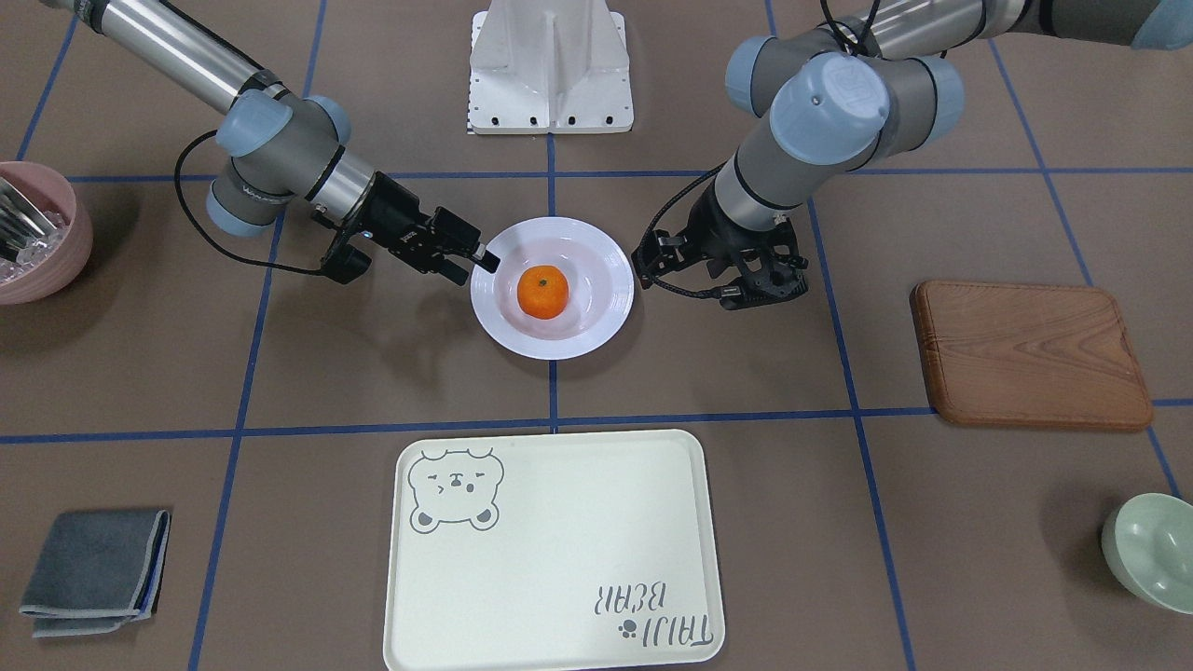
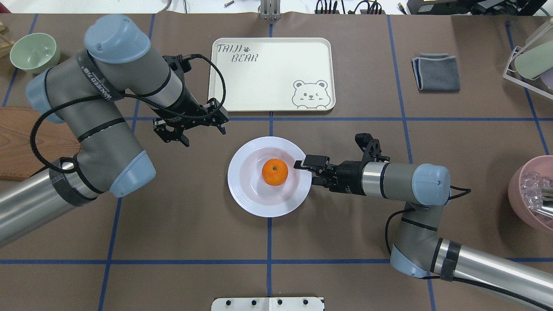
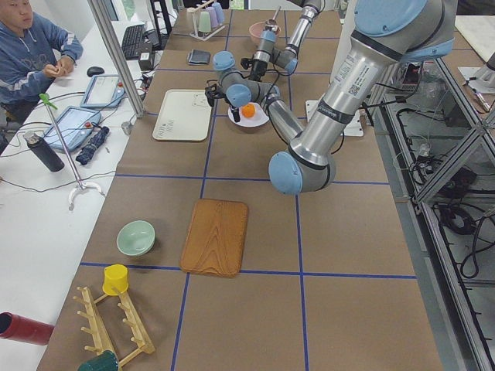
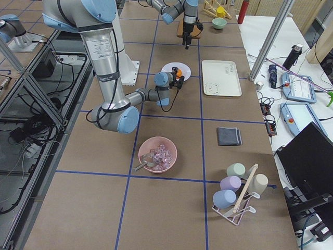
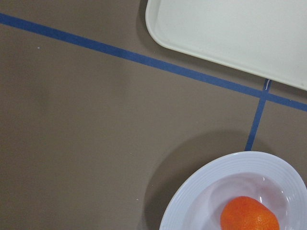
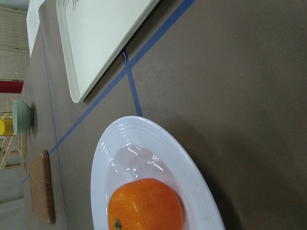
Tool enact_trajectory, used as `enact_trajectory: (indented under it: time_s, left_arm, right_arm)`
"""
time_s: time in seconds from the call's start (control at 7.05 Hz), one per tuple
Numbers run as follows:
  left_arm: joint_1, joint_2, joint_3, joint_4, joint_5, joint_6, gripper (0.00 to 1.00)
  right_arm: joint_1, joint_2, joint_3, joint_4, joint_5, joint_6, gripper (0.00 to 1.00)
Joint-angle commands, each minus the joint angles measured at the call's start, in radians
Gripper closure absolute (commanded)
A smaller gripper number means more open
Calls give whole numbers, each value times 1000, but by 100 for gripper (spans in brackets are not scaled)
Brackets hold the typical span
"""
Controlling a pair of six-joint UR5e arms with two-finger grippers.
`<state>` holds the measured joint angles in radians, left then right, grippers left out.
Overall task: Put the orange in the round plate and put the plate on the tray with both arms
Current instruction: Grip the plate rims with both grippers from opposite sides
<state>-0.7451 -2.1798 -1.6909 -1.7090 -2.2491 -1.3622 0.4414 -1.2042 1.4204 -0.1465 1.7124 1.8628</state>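
Observation:
The orange [image 1: 542, 291] lies in the sunken centre of the round white plate [image 1: 596, 244], which stands on the table a little short of the cream tray [image 1: 559, 559]. My right gripper [image 2: 307, 172] is at the plate's right rim. It is open, with one finger [image 2: 304, 163] reaching over the rim and the other low at the edge. My left gripper [image 2: 204, 134] hangs open above the table, between the tray's near left corner and the plate, touching neither. The wrist views show the orange [image 6: 144, 206] and plate [image 5: 201, 191] but no fingers.
A brown wooden board [image 1: 1030, 352] and a pale green bowl [image 1: 1151, 552] are on my left side. A pink bowl [image 1: 37, 233] with utensils and a folded grey cloth [image 1: 98, 570] are on my right. A person [image 3: 31, 46] sits beyond the table.

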Motion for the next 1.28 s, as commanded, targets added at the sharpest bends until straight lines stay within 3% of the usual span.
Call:
enact_trajectory:
  time_s: [0.0,0.14,0.85,1.14]
  left_arm:
    - [0,0,-3,0,0,0,2]
    - [0,2,-12,0,0,0,2]
    - [-2,2,-13,0,0,0,2]
    - [-5,2,-18,0,-1,0,2]
  right_arm:
    - [-13,15,-18,1,-16,-1,16]
    - [-17,15,-20,2,-16,-1,18]
    - [-24,20,-11,5,-25,30,70]
    - [-17,31,-6,5,-25,42,76]
